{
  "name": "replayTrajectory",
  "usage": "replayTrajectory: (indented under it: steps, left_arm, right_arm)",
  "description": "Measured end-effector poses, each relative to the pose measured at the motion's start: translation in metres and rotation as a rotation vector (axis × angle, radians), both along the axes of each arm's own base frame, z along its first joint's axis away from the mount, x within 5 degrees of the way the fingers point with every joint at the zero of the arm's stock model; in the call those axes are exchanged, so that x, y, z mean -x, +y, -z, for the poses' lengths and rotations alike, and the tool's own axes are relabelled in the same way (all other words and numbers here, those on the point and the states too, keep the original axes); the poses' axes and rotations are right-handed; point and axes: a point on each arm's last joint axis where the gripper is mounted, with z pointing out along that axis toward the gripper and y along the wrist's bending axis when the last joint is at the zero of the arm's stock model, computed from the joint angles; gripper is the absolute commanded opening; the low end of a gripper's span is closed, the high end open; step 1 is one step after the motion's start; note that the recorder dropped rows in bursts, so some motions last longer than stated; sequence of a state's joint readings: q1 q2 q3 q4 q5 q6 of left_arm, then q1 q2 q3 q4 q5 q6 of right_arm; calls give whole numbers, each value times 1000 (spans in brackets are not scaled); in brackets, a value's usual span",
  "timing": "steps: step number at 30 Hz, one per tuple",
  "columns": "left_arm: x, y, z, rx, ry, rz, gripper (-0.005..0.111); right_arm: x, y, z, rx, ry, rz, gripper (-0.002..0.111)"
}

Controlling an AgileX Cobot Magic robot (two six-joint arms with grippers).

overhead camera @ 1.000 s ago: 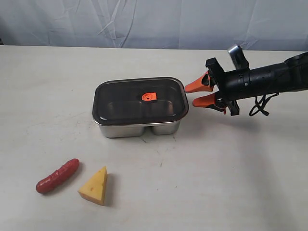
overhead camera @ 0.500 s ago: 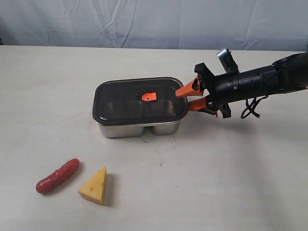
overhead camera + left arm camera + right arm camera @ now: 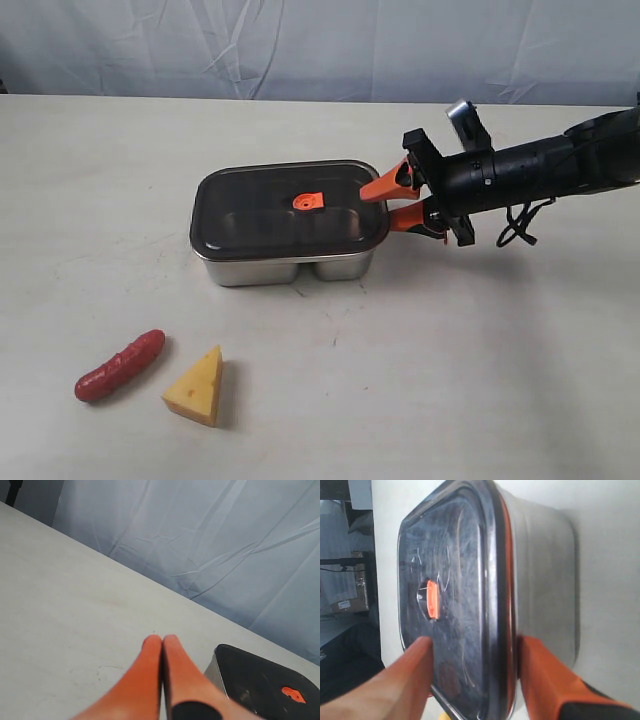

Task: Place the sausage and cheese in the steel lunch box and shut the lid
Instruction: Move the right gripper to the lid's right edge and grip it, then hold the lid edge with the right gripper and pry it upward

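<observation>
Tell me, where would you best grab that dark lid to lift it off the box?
Grip the rim at its short end, coming from the side of the right gripper. The lid is flat and wide, but its edge overhangs the steel lunch box wall, so one finger fits above, one under the lip. The open gripper straddles that edge.

The right gripper [image 3: 475, 647] straddles the rim of the dark translucent, orange-sealed lid [image 3: 455, 570] atop the shiny steel lunch box [image 3: 542, 570].
</observation>
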State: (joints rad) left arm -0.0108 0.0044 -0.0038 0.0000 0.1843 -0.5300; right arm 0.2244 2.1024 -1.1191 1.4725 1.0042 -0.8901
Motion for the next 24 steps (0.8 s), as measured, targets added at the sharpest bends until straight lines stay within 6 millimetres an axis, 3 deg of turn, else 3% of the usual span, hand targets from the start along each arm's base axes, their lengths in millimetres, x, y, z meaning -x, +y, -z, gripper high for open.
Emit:
replayTrajectory:
  steps: [5,11,24]
  left_arm:
    - [0,0,0,0,0,0,0]
    - [0,0,0,0,0,0,0]
    - [0,0,0,0,2,3,0]
  right_arm:
    - [0,0,-1,-6,0,-5,51]
    - [1,0,-19,-16,-48,-4,51]
    - [3,1,-21,-27,-45,-24,51]
